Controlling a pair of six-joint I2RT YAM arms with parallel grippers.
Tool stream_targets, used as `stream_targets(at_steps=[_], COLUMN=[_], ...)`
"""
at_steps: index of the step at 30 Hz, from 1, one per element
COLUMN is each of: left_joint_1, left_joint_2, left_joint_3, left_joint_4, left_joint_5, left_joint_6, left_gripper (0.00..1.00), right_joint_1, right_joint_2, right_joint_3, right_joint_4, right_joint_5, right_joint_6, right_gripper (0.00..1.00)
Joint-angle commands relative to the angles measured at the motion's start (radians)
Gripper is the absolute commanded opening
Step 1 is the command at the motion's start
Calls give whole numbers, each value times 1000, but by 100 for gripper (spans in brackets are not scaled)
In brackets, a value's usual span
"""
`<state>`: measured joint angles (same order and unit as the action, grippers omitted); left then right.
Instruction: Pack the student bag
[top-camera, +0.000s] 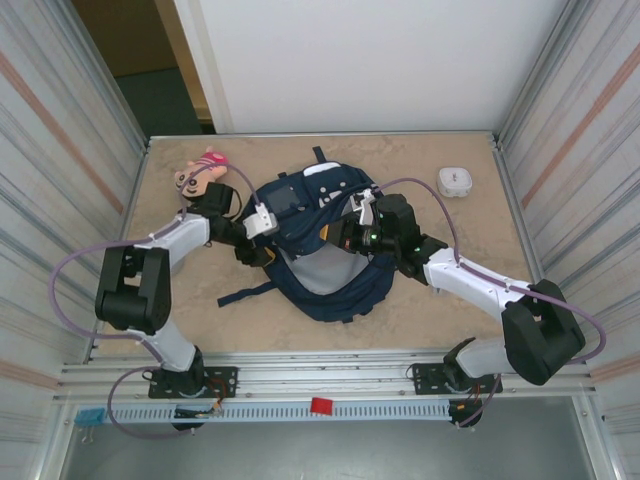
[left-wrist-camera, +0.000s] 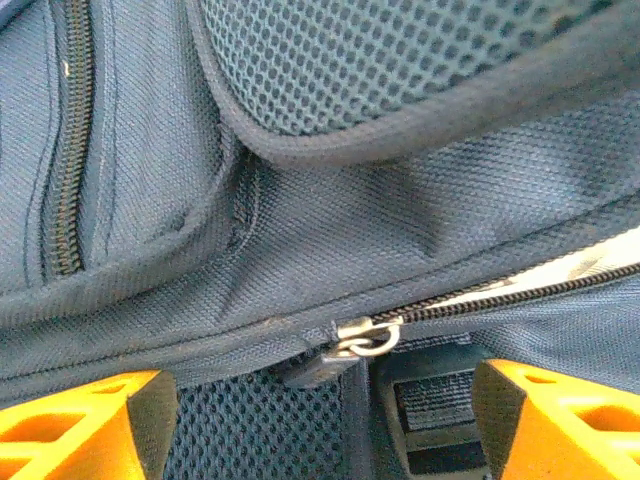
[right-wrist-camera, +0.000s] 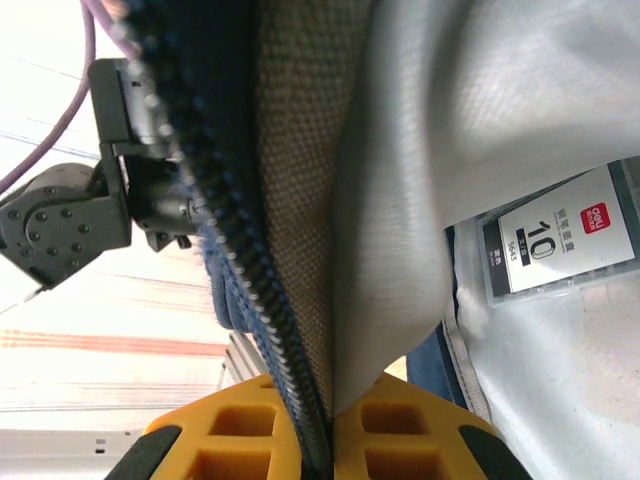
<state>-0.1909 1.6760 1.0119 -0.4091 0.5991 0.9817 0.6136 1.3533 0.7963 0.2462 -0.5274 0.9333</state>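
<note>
Our right gripper (right-wrist-camera: 318, 440) is clamped on the zippered rim (right-wrist-camera: 262, 290) of the student bag (top-camera: 325, 285). Our left gripper (left-wrist-camera: 325, 430) gapes empty, the zipper pull (left-wrist-camera: 365, 335) just ahead of it. Soft, limp fabric, we judge: best taken by rim or pull, not panels.

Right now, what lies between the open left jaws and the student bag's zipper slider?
In the left wrist view: the dark pull tab, hanging from the zipper slider toward the jaws, with the student bag's mesh and a black strap beside it.
</note>
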Motion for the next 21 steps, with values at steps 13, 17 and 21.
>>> stream_targets(at_steps=[13, 17, 21], left_joint_1=[-44, -54, -53], left_joint_2=[-44, -49, -54], left_joint_3=[2, -17, -24], left_joint_4=[-136, -120, -62], left_joint_5=[73, 34, -1], left_joint_6=[41, -2, -95], left_gripper=[39, 24, 12], right_joint_1=[-17, -17, -17], right_joint_2=[-3, 0, -2], right_joint_3=[20, 7, 6], right_joint_4=[28, 54, 53], right_joint_5=[51, 51, 52], right_joint_6=[8, 24, 25], right_gripper=[4, 4, 3])
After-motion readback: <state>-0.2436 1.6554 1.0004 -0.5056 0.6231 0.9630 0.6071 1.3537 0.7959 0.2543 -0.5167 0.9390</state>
